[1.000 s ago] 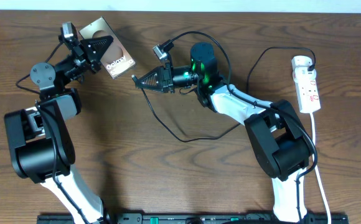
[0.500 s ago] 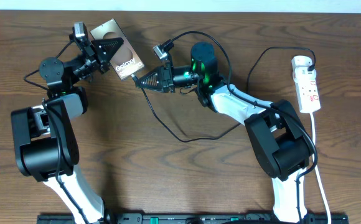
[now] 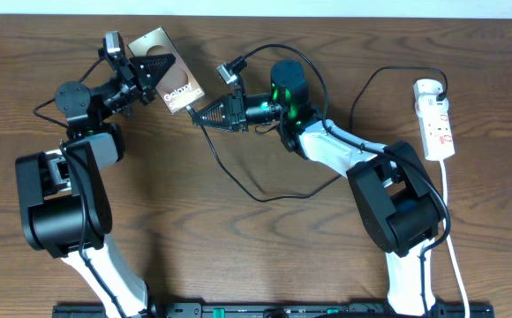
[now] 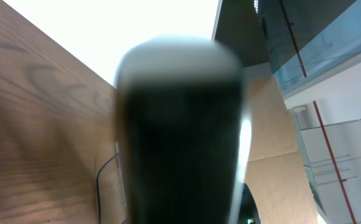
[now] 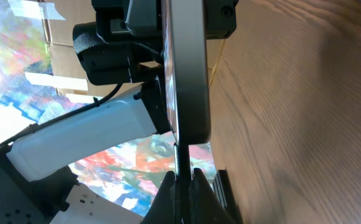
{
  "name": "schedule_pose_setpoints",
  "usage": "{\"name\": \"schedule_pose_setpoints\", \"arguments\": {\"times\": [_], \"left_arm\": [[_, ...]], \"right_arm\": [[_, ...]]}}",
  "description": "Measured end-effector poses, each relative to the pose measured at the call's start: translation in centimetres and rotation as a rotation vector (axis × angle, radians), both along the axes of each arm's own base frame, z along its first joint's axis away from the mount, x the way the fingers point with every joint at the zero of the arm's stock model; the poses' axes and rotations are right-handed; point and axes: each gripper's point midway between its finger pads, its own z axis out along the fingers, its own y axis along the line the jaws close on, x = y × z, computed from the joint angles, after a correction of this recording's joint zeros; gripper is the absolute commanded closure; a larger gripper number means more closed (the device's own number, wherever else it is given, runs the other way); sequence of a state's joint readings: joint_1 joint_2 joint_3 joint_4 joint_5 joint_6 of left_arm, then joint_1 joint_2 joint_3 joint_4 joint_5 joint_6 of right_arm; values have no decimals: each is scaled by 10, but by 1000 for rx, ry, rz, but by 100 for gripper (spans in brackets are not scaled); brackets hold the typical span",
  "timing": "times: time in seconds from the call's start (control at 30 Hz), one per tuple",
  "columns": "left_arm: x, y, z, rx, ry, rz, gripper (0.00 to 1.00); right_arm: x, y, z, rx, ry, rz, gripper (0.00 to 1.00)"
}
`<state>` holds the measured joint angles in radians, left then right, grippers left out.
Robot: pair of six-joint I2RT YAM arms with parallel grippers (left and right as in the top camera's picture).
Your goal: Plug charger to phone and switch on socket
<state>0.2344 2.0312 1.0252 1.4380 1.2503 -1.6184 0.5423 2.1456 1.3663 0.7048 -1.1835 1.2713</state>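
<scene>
My left gripper (image 3: 161, 69) is shut on the phone (image 3: 178, 91), a brown rectangle with white lettering, and holds it tilted above the table's far left. In the left wrist view the phone (image 4: 180, 137) is a dark blur filling the middle. My right gripper (image 3: 196, 113) is shut on the charger plug tip (image 5: 182, 163). In the right wrist view the tip stands between my fingertips (image 5: 166, 190) and meets the phone's lower edge (image 5: 190, 81); I cannot tell if it is seated. The black charger cable (image 3: 238, 181) loops over the table. The white socket (image 3: 437, 119) lies at the far right.
The socket's white cord (image 3: 451, 230) runs down the right side toward the front edge. The black cable arcs from the socket's top end (image 3: 371, 79) toward the right arm. Both arm bases stand near the front.
My left gripper has carried the phone to the right, up to the plug tip held by my right gripper. The right arm has stayed still.
</scene>
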Motion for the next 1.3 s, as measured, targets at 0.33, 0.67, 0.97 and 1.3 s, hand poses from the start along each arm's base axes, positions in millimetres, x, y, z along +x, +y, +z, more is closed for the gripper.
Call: {"name": "schedule_pose_setpoints", "arguments": {"times": [0.33, 0.67, 0.97, 1.3], "left_arm": [[0, 0, 0, 0, 0, 0, 93], [1, 0, 0, -3, 0, 6, 93], [7, 4, 3, -18, -2, 47, 93], [4, -1, 2, -13, -1, 26, 93]], "right_arm": [[3, -4, 0, 0, 0, -3, 99], [5, -4, 0, 0, 0, -16, 99], [14, -3, -1, -3, -3, -70, 99], [31, -5, -2, -9, -5, -156, 99]]}}
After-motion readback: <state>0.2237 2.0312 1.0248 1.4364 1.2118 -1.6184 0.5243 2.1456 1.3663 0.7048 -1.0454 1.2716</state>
